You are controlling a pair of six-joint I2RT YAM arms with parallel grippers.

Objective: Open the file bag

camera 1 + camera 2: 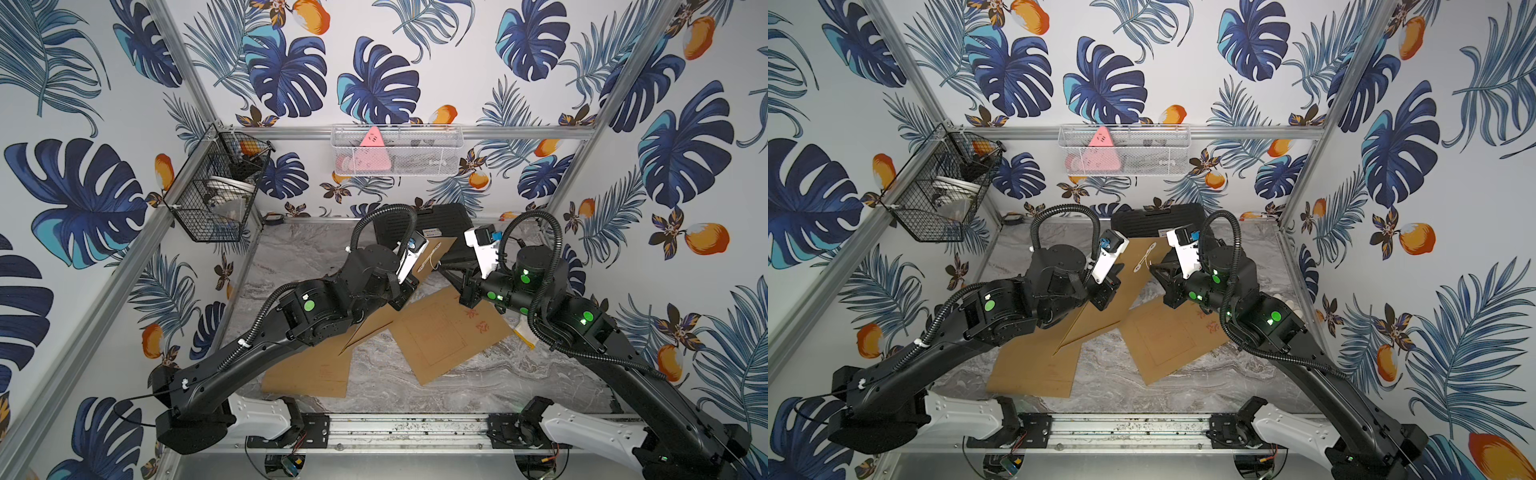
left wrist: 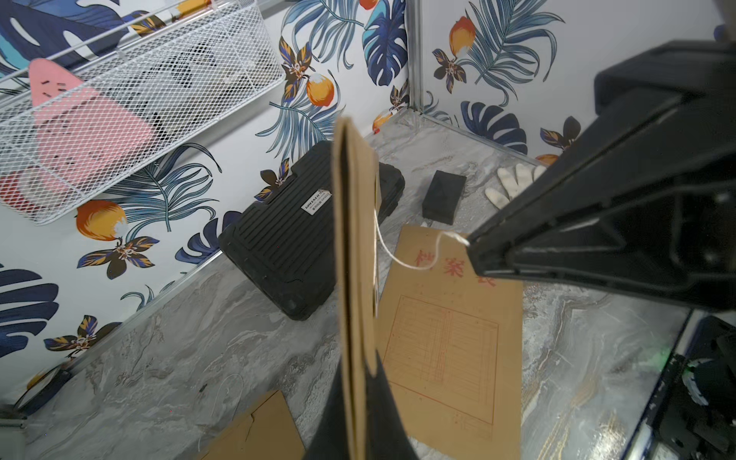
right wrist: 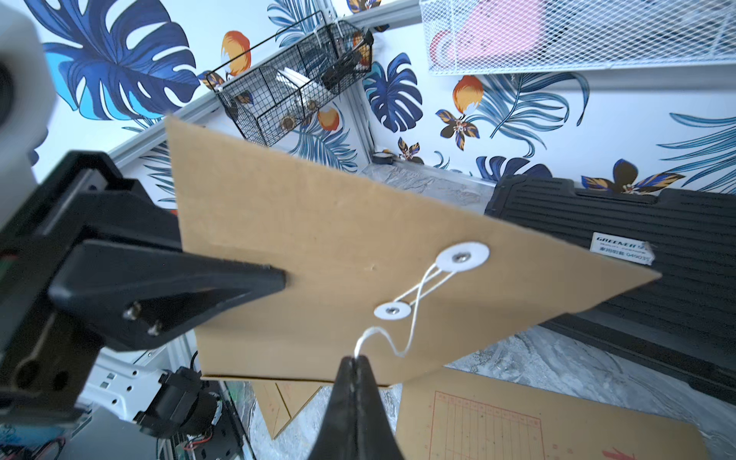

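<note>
Clamping raised file bag in left end effector; pinching its string tight in right end effector, bag's 3 o'clock in both top views.

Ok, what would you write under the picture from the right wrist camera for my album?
The right tool pinches the white string of a brown file bag that the left tool holds up.

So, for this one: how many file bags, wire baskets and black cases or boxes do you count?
File bags: 3 (lifted bag, red-printed bag, third bag)
Wire baskets: 2 (black basket, white basket)
Black cases or boxes: 2 (ribbed case, small box)
Total: 7
</note>
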